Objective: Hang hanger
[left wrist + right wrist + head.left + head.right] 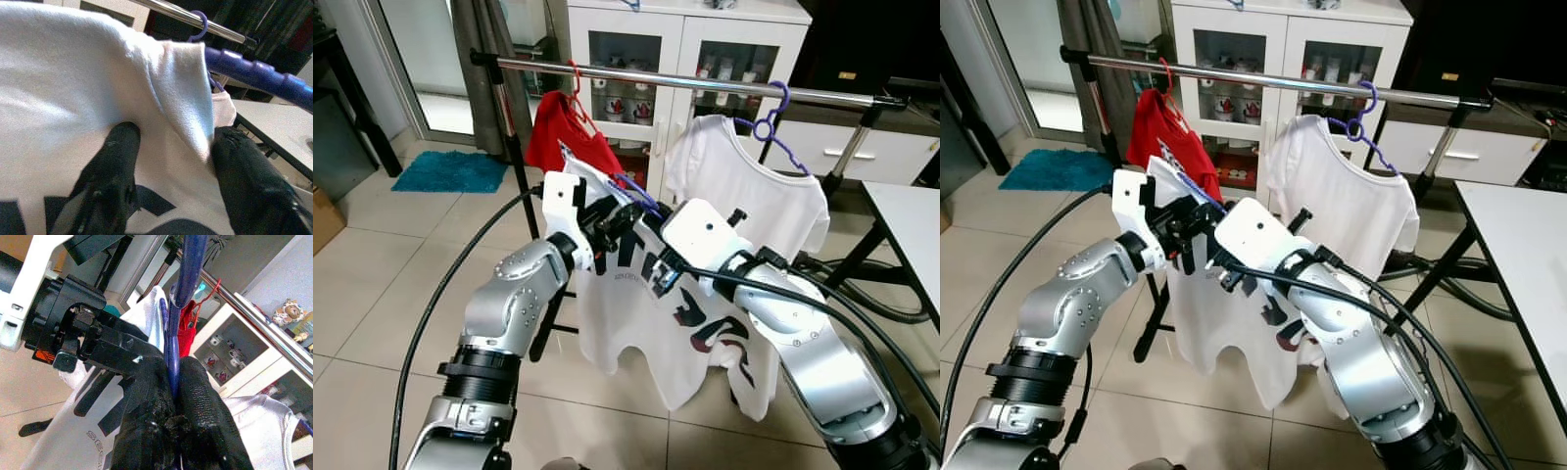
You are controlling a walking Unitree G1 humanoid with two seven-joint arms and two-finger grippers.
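The right arm holds a printed white T-shirt (656, 323) on a blue hanger (183, 293) in front of the clothes rail (705, 84), below the bar. The right tool (172, 382) is clamped tight on the hanger's blue arm; the left tool (171, 161) sits spread against the shirt's fabric, its fingers apart. A red shirt (563, 132) and a white shirt (744, 186) already hang on the rail. The step in hand appears to be carrying the garment up; next, the hook must be lifted over the bar between those two.

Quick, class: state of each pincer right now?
Left pincer: open, fingers spread against the white T-shirt.
Right pincer: shut on the blue hanger.
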